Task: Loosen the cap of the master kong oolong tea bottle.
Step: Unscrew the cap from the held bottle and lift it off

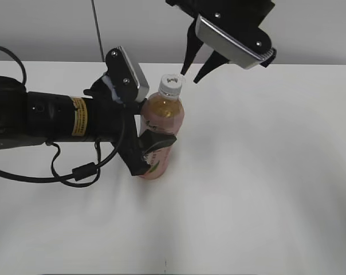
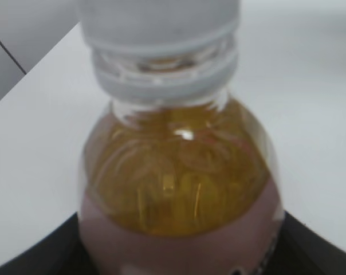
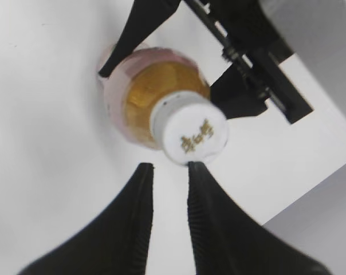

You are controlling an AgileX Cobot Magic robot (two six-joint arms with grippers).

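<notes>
The master kong oolong tea bottle is held tilted over the white table, amber tea above a pink label. Its white cap is on the neck. My left gripper is shut on the bottle's body from the left; the left wrist view shows the bottle close up between dark jaws, with the cap at the top. My right gripper hangs slightly open just above and right of the cap, holding nothing. In the right wrist view its tips sit just short of the cap, atop the bottle.
The white table spreads around the bottle. The left arm and its cable lie across the left side. A grey wall with a dark vertical seam runs behind the table's far edge.
</notes>
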